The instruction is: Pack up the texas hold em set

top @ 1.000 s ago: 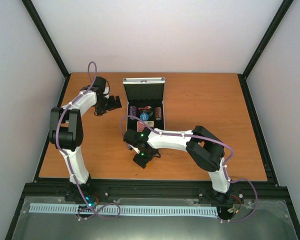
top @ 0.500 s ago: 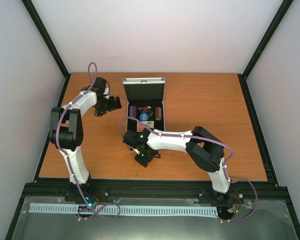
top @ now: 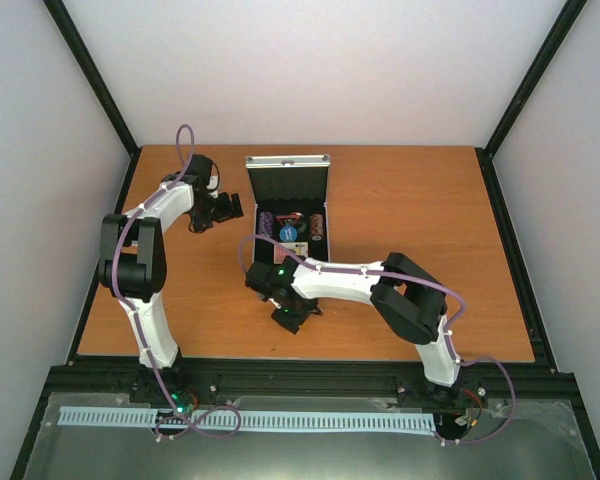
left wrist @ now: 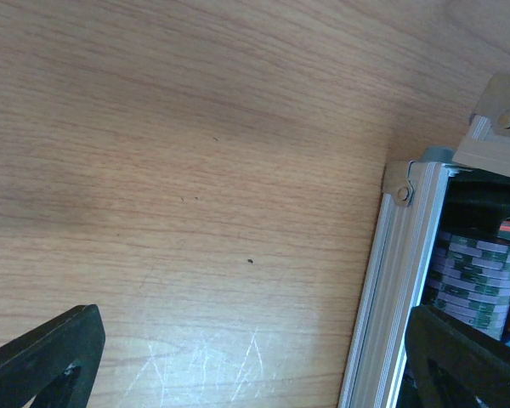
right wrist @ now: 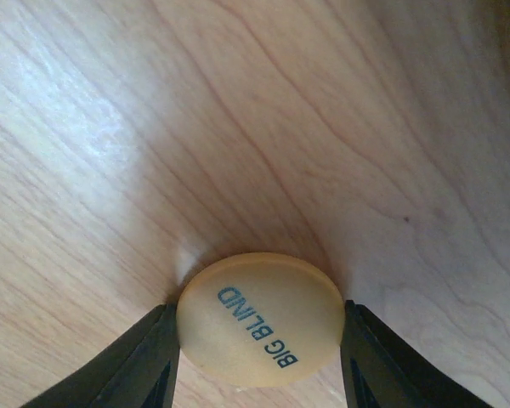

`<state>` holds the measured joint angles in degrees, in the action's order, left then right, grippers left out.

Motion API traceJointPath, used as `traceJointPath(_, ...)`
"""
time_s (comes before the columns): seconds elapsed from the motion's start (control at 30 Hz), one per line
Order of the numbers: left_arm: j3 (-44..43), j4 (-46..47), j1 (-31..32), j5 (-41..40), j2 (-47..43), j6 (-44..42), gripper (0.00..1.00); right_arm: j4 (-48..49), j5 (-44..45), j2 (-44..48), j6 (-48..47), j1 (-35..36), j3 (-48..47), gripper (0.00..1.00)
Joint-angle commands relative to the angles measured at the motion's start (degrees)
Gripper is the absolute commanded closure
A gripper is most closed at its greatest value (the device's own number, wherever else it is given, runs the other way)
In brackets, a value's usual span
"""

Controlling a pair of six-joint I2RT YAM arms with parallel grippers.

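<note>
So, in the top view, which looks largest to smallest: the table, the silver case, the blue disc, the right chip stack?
table, silver case, right chip stack, blue disc.

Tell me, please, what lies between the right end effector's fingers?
The yellow-orange BIG BLIND disc, both fingers against its edges, as the right wrist view shows.
</note>
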<state>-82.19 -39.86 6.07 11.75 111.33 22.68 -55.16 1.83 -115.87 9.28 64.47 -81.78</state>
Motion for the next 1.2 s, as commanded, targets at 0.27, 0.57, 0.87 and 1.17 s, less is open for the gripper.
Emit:
traceJointPath(0.27, -0.47, 0.15, -0.18, -0.26, -0.71, -0.72, 0.00, -5.73, 3.71, 2.82, -1.47, -4.37, -8.44, 0.63)
traceJointPath(0.57, -0.63, 0.48, -0.15, 0.17, -0.96, -0.55, 0.00, -5.65, 4.33, -1.02, -4.53, -13.58, -17.71, 0.63)
traceJointPath(0.87, -0.81, 0.36, -0.10, 0.13, -0.68, -0.60, 0.00, -0.46, 5.55, -10.79, -5.90, -20.04, -28.93, 0.64)
traceJointPath(1.17, -0.71, 0.64, -0.15, 1.13, -0.16, -0.18, 0.00, 3.54, 8.31, -18.98, -7.60, -24.29, -37.73, 0.65)
